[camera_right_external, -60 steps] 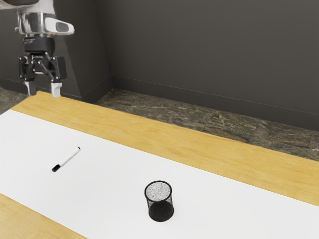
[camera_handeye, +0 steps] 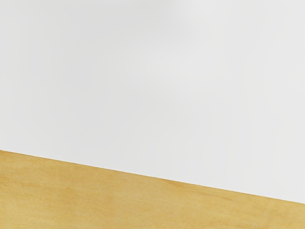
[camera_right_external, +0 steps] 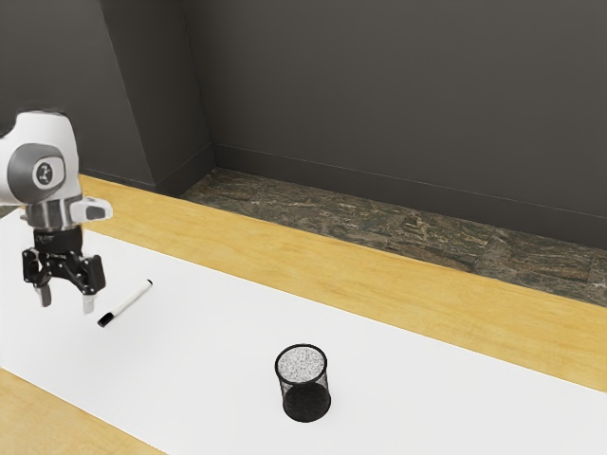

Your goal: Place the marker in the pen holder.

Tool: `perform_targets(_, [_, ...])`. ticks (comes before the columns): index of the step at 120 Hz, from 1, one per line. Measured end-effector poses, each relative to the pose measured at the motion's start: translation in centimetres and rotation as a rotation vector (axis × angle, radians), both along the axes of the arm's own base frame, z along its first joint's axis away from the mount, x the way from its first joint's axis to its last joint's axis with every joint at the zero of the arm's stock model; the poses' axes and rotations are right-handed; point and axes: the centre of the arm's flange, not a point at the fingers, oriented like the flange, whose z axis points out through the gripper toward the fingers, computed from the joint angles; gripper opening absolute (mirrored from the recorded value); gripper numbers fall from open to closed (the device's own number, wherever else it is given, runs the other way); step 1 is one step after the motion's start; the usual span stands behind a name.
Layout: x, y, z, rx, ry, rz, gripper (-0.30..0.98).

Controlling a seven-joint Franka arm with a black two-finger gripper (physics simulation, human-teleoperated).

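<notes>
My gripper (camera_right_external: 66,301) is low at the exterior view's left, over the white strip, its two fingertips apart with nothing between them. The marker (camera_right_external: 126,302), white with a black cap, lies on the white strip just toward the exterior view's right from the gripper. Standing upright on the same strip, farther toward the exterior view's right, is the black mesh pen holder (camera_right_external: 305,387).
A wooden table (camera_right_external: 398,269) carries the long white strip (camera_right_external: 218,332), which also appears under my hand in the wrist view, beside bare wood (camera_handeye: 95,191). A dark wall and stone floor lie beyond the table's far edge.
My arm has come down a long way and slightly toward the exterior view's left, bringing the open gripper near the marker. The marker and pen holder have stayed put.
</notes>
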Motion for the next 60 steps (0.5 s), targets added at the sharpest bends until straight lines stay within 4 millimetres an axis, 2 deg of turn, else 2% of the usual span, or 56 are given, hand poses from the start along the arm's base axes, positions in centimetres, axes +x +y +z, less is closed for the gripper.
perform_targets(7, [-0.7,0.5,-2.8,0.008,-0.026,-0.033,0.69])
perform_targets(18, [-0.3,1.6,-6.1,0.03,-0.071,-0.084,0.68])
perform_targets(41, [3.7,3.8,-9.5,0.098,-0.193,-0.196,0.67])
perform_targets(60, [5.3,5.1,-12.2,0.115,-0.255,-0.256,0.64])
